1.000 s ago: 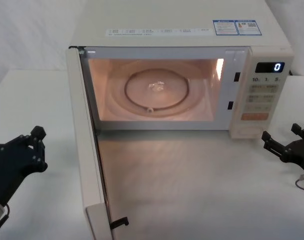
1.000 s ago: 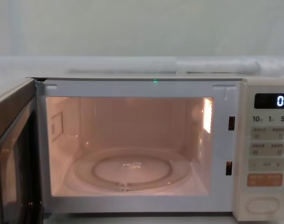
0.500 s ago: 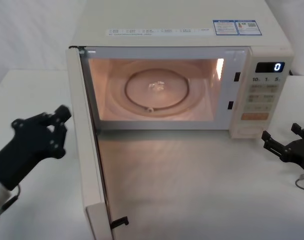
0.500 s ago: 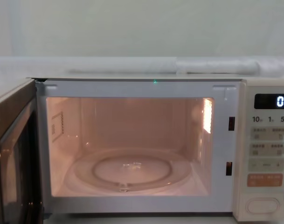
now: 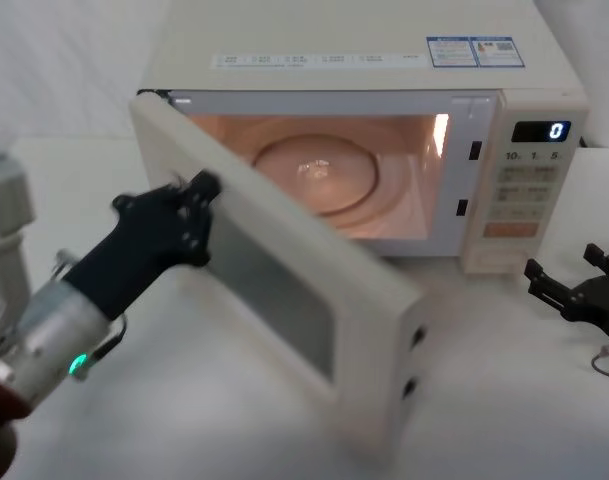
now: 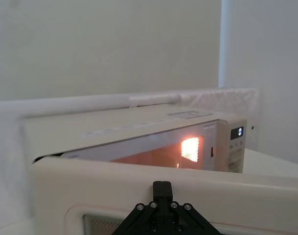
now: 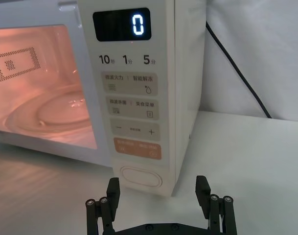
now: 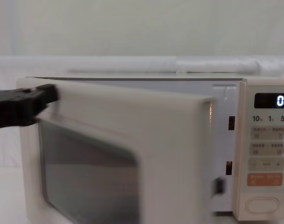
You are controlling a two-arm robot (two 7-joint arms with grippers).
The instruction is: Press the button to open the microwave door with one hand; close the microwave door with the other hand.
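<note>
The microwave door [image 5: 314,290] stands about halfway swung, its dark window facing out; it also fills the chest view as the door [image 8: 132,140] and the left wrist view as the door [image 6: 237,196]. My left gripper [image 5: 202,190] is shut, with its tip pressed against the door's outer face near the hinge side; the same tip [image 6: 162,187] touches the door's top band. The cream oval button [image 7: 141,176] sits at the foot of the control panel [image 7: 134,98]. My right gripper [image 7: 158,196] is open, low on the table just in front of the button, apart from it.
The cream microwave [image 5: 354,40] stands at the back of a white table [image 5: 504,400], its lit cavity holding a glass turntable [image 5: 314,175]. The display [image 5: 542,132] reads 0. A black cable [image 7: 237,68] runs behind the oven on the right.
My left gripper moved right against the door and swung it from fully open to about half shut. The right gripper stayed put.
</note>
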